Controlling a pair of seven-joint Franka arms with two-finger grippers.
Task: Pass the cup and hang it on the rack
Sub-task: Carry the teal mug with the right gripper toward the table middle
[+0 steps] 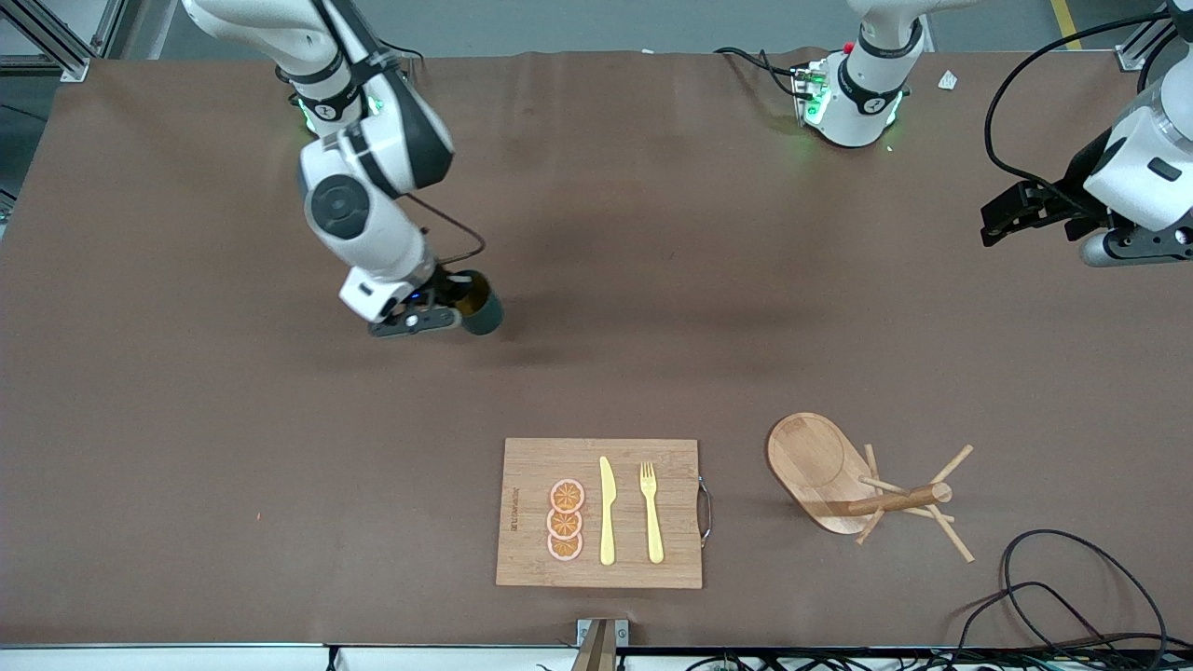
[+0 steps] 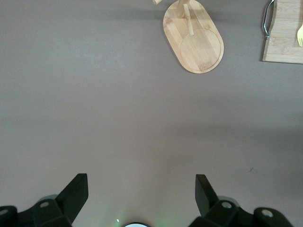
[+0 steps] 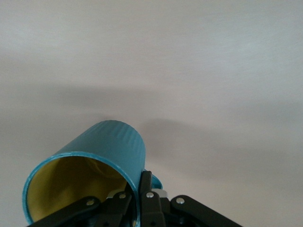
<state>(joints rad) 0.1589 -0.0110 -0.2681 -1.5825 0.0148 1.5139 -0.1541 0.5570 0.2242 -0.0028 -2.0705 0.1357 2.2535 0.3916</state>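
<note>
Front view: right gripper (image 1: 445,312) up over bare table toward the right arm's end, fingers clamped on the rim of the cup (image 1: 477,304). Cup dark teal, tilted, held clear of the surface. Its shadow falls on the brown table (image 1: 186,419) just beneath.

Right wrist view: cup (image 3: 90,175) seen from its mouth, mustard-yellow inside, ribbed teal outside. 2 fingers (image 3: 146,189) pinch the wall at the rim, 1 inside and 1 outside, pressed together on it. Small handle peeks out just beside the fingers.

Left gripper (image 1: 1002,216) hangs in the air over the left arm's end of the table, waiting, holding nothing. Left wrist view: its 2 black fingers (image 2: 75,191) stand wide apart, bare table between them.

Rack (image 1: 853,485) stands near the front edge, toward the left arm's end: light wood, oval flat base, round post, thin angled pegs sticking out. No cup on any peg. Left wrist view shows the rack (image 2: 194,40) well apart from the left gripper.

Cutting board (image 1: 601,513) lies beside the rack, toward the right arm's end from it, with a metal handle on the edge facing the rack. On it: 3 orange slices (image 1: 566,520) in a line, a yellow knife (image 1: 607,513), a yellow fork (image 1: 651,513), side by side.

Black cable (image 1: 1072,582) loops at the front corner near the rack.
</note>
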